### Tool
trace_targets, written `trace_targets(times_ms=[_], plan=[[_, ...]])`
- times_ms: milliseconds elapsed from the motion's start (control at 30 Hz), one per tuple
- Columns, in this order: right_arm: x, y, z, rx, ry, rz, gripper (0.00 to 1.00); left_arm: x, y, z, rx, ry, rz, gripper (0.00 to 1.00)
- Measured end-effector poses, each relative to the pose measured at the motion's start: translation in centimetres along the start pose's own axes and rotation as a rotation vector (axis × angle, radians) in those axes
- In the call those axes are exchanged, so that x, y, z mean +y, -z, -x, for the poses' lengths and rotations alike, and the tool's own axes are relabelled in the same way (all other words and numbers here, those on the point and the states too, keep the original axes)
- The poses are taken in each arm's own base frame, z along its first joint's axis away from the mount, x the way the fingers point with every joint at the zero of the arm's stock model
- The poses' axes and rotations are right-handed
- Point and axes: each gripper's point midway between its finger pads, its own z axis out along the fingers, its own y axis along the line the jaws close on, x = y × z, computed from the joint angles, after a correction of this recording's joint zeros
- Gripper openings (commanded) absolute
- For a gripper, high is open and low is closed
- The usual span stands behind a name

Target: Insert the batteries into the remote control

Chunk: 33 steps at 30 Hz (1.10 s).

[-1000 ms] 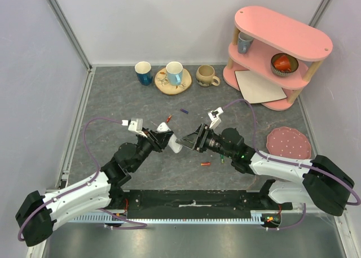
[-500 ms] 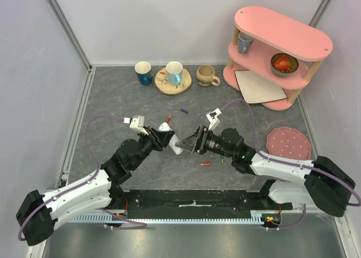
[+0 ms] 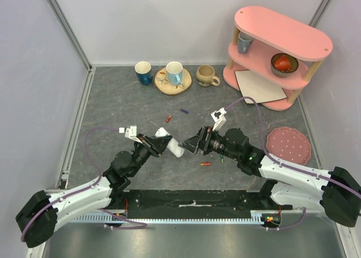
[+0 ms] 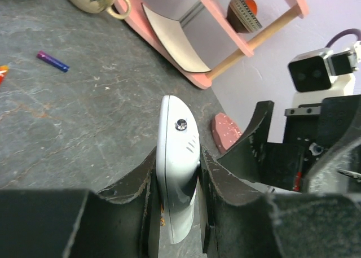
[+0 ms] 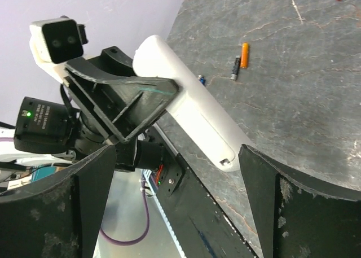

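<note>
The left pincer (image 4: 178, 163) clamps the remote control (image 4: 175, 151) by its long edges; the right pincer (image 5: 177, 152) gapes wide, the remote's free end between its fingers, touching neither; batteries (image 3: 206, 164) lie scattered on the table (image 3: 113, 105).

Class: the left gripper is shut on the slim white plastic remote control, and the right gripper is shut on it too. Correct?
No. The right gripper is open, its jaws spread wide, as the right wrist view shows. The left gripper is indeed shut on the slim white plastic remote control.
</note>
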Motion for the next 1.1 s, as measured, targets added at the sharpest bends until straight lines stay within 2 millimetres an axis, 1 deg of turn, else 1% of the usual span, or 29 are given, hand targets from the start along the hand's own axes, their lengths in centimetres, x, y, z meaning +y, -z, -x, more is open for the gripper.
trace_targets(times_ms=[200,300,400,433,500,600,667,733,767,800,867,1000,1100], plan=[[-1.4,0.9,0.2,-0.055,-0.064,-0.019,0.98,-1.6,-0.4,-0.1,0.008,0.010,-0.077,0.02],[-2.7,1.6,0.3,-0.110,-0.137,-0.014,0.97,-2.5,-0.4,0.8,-0.027,0.024,-0.117,0.02],[-4.6,2.5,-0.6,-0.130,-0.185,-0.024,0.98,-2.9,-0.3,1.4,-0.061,0.041,-0.138,0.02],[-4.6,2.5,-0.7,-0.122,-0.181,-0.026,0.98,-2.9,-0.3,1.5,-0.065,0.046,-0.137,0.02],[-4.0,2.1,-0.5,-0.095,-0.144,-0.027,0.98,-2.7,-0.4,1.5,-0.069,0.065,-0.127,0.02],[-1.4,1.6,1.3,-0.104,-0.086,0.015,0.98,-2.4,-0.6,1.3,-0.064,0.091,-0.109,0.02],[0.1,1.9,2.5,-0.130,-0.052,0.048,0.97,-2.2,-0.7,1.3,-0.065,0.106,-0.096,0.02],[0.6,2.3,2.9,-0.142,-0.032,0.057,0.92,-2.1,-0.7,1.4,-0.071,0.117,-0.089,0.02],[0.5,2.3,2.8,-0.139,-0.028,0.053,0.86,-2.1,-0.7,1.5,-0.075,0.119,-0.091,0.02],[0.3,2.2,2.6,-0.131,-0.028,0.046,0.84,-2.1,-0.7,1.5,-0.076,0.119,-0.091,0.02],[-0.5,1.8,1.9,-0.103,-0.034,0.020,0.78,-2.1,-0.7,1.4,-0.075,0.114,-0.089,0.02],[-2.5,0.7,0.1,-0.037,-0.074,-0.038,0.72,-1.6,-1.0,1.0,-0.050,0.067,-0.062,0.02],[-2.9,0.4,-0.4,-0.024,-0.094,-0.045,0.67,-1.5,-1.4,0.9,-0.042,0.020,-0.038,0.02]])
